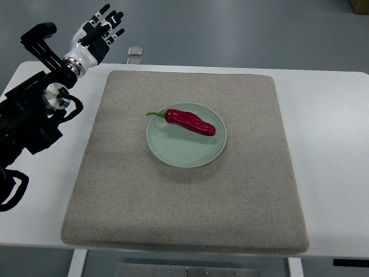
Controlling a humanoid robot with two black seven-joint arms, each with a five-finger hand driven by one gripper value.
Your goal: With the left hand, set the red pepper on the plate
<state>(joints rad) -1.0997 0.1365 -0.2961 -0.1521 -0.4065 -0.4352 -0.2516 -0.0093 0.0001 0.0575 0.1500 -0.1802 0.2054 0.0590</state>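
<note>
A glossy red pepper with a green stem lies across the round pale-green plate at the centre of the frame, on a square beige felt mat covering a white table. The left hand, white and black, hovers at upper left, fingers spread, holding nothing.

White table, grey felt mat across it, grey-blue floor beyond, brown box corner far right
</note>
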